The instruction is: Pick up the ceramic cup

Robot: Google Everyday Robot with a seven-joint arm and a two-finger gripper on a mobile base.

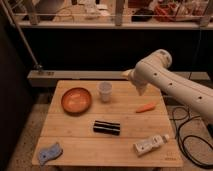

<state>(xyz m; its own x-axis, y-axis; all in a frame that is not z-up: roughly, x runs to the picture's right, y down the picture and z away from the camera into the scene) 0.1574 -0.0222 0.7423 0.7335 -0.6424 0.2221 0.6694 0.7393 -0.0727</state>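
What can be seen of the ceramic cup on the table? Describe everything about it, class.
The ceramic cup is small, pale white-grey and handleless, slightly tapered toward its base and taller than wide, with its open mouth up. It stands upright on the wooden table near the far edge, just to the picture's right of the orange-brown bowl and apparently apart from it. Nothing grips it: the gripper hangs further right, clear of it.
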